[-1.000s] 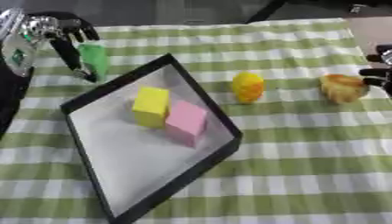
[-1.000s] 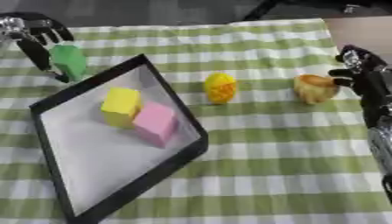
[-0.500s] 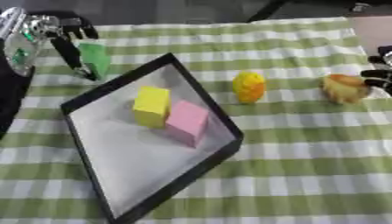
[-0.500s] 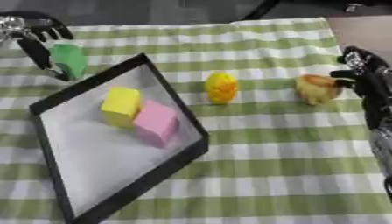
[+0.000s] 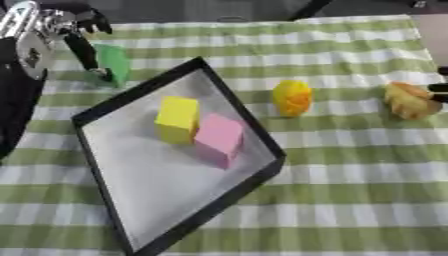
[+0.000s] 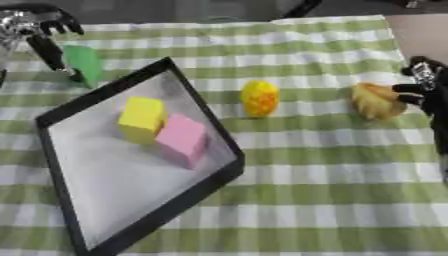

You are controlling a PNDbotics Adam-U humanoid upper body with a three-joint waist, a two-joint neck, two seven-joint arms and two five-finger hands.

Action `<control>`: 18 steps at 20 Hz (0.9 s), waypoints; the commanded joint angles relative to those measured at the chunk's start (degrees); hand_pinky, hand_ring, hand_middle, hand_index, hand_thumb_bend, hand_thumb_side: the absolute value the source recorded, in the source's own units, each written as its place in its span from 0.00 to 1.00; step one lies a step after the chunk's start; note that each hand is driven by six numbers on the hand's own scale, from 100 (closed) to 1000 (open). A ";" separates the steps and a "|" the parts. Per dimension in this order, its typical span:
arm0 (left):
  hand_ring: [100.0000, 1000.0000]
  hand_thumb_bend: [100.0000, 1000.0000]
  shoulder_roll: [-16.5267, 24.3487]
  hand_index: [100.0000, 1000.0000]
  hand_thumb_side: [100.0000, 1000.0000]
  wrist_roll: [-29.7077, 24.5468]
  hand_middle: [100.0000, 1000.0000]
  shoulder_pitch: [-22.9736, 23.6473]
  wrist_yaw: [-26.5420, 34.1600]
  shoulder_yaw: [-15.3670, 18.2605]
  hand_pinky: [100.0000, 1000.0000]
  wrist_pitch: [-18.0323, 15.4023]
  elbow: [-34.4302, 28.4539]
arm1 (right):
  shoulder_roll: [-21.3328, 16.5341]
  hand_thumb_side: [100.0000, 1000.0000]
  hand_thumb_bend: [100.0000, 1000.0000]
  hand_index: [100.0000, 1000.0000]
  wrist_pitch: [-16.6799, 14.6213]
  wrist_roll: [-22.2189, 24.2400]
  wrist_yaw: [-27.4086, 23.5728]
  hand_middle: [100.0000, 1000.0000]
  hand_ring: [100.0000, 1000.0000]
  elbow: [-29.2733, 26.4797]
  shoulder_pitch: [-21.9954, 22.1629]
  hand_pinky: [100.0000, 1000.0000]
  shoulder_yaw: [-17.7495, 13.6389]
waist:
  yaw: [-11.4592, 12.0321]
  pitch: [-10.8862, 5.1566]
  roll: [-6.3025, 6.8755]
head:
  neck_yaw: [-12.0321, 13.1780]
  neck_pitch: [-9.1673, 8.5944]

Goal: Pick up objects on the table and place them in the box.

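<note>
Black-rimmed box already holding yellow and pink blocks; green block at open left hand, orange lump beside right hand, fingers unclear, yellow egg-shaped piece left between.

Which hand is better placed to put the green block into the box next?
The left hand, probably. Its fingers already reach down to the green block, which sits just outside the far left corner of the black box. The right hand is across the table, beside the tan object.
</note>
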 commanded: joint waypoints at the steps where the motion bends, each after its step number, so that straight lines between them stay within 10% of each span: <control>1: 0.85 0.71 0.84 0.82 0.00 0.65 0.81 -1.57 -0.42 1.00 0.83 0.34 0.44 | -1.53 0.69 0.00 0.85 -0.13 0.32 -0.15 0.75 0.69 -1.20 -1.03 0.75 -0.13 | -0.20 0.02 0.57 | 0.54 -0.95; 12: 0.71 0.69 0.46 0.73 0.00 -1.46 0.61 -1.70 -0.59 0.96 0.74 -0.98 1.24 | -1.64 0.69 0.00 0.85 -0.06 0.00 -0.38 0.74 0.68 -1.12 -0.97 0.75 -0.22 | -0.20 0.39 0.59 | 0.62 -0.22; 18: 0.44 0.66 0.52 0.60 0.00 1.02 0.48 -1.95 -1.70 0.47 0.52 -1.72 0.32 | -1.51 0.69 0.00 0.84 -0.08 0.11 -0.41 0.74 0.68 -1.06 -0.83 0.75 -0.23 | -0.28 0.03 0.63 | 0.61 -0.03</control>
